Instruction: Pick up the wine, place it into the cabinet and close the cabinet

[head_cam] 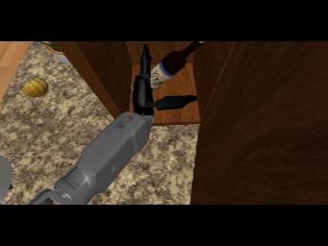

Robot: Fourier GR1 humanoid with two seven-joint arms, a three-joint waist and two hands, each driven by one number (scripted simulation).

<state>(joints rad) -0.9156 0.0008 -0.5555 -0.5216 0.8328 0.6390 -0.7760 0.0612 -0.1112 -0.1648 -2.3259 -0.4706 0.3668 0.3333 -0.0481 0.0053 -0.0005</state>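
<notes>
Dark glass wine bottle (168, 67) inside wooden cabinet (117, 72), neck tilted rearward; open black hand (146, 91) touching its left.

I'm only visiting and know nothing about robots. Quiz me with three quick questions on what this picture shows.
1. True or false: the wine bottle is inside the cabinet.
2. What lies on the counter left of the cabinet? A) a yellow round fruit B) a fork C) a red book
3. Fill in: the hand has its fingers ____ (straight or curled).

Key: 1 true; 2 A; 3 straight.
</notes>
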